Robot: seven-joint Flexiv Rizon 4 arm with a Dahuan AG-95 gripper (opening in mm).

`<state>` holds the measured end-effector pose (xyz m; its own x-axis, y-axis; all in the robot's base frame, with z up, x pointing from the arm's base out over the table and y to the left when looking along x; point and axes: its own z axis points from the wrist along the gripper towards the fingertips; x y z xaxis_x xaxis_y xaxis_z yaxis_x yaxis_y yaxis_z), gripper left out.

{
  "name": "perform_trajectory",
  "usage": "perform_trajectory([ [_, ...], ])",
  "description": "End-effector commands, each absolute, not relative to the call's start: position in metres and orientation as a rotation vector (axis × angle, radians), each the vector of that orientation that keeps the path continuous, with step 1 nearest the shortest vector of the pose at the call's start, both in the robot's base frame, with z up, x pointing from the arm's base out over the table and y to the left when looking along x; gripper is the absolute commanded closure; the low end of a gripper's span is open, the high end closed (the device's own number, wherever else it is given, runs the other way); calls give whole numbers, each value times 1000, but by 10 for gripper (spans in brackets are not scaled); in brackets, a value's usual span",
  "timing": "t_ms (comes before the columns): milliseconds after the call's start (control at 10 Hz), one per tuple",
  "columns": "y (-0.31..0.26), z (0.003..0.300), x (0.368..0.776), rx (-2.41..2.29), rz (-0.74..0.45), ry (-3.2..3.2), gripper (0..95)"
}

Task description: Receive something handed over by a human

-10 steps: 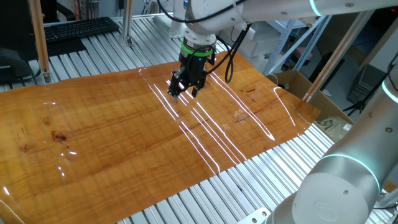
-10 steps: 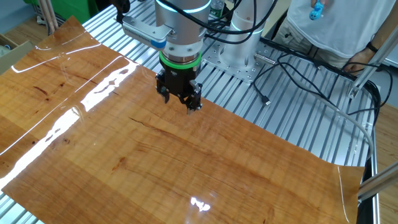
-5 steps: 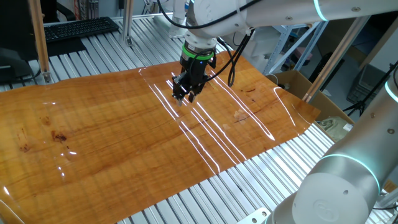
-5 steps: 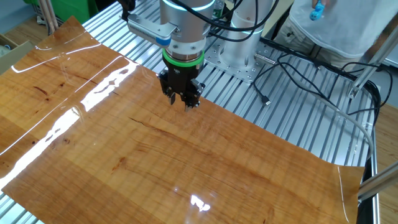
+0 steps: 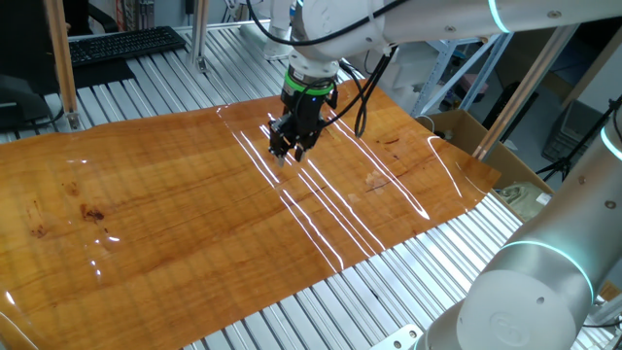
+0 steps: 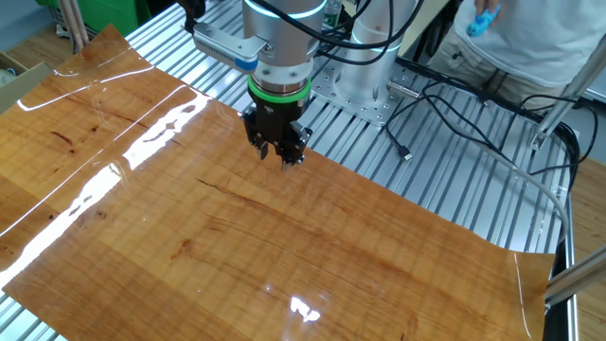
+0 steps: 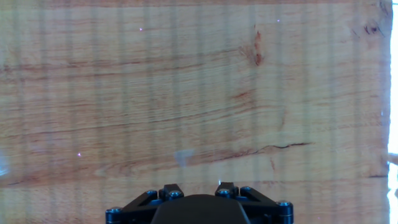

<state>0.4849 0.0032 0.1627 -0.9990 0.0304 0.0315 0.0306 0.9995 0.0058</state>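
The pincer (image 5: 288,151) hangs pointing down over the far part of the wooden surface (image 5: 194,204), close above it; in the other fixed view the pincer (image 6: 281,156) sits near the board's edge beside the metal slats (image 6: 445,180); its fingers look drawn close together with nothing between them, though the hand view shows only the black base of the pincer, so I cannot tell the gap for sure; the light blue stick (image 6: 481,19) is at the top right of that view, held in the human's hand (image 6: 488,9), well apart from the pincer; a keyboard (image 5: 121,44) lies on the slats beyond the board.
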Motion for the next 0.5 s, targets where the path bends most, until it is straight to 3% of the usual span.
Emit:
perform_trajectory([
  [100, 4, 162, 485, -72, -16, -3099, 570],
  [500, 4, 161, 483, -70, -13, -3099, 570],
])
